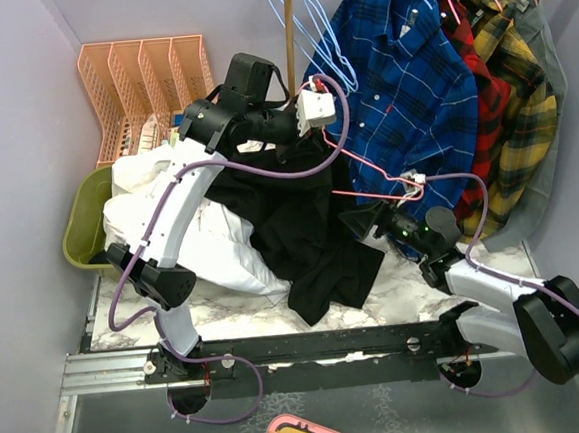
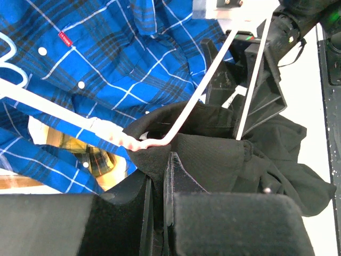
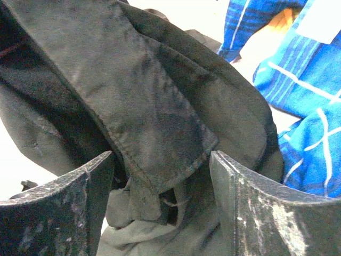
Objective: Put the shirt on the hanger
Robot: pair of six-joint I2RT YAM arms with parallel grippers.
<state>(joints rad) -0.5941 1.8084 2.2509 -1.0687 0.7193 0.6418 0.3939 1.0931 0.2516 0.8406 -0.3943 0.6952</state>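
Note:
The black shirt (image 1: 311, 235) hangs bunched from my left gripper (image 1: 302, 147) down to the marble table. In the left wrist view the left gripper (image 2: 157, 176) is shut on a fold of the shirt (image 2: 224, 160). The pink hanger (image 2: 186, 114) runs as a bent wire just above that fold, with its corner resting at the shirt's edge. It also shows in the top view (image 1: 373, 190), by my right gripper (image 1: 362, 221). In the right wrist view the right gripper (image 3: 160, 205) is open, and the shirt's collar (image 3: 160, 138) lies between its fingers (image 3: 250, 208).
A blue plaid shirt (image 1: 400, 87) hangs behind, with red and yellow plaid shirts (image 1: 522, 108) to its right. Light blue hangers (image 1: 288, 6) hang by a wooden pole. A white garment (image 1: 211, 233), a green bin (image 1: 85, 228) and an orange rack (image 1: 149, 82) stand at the left.

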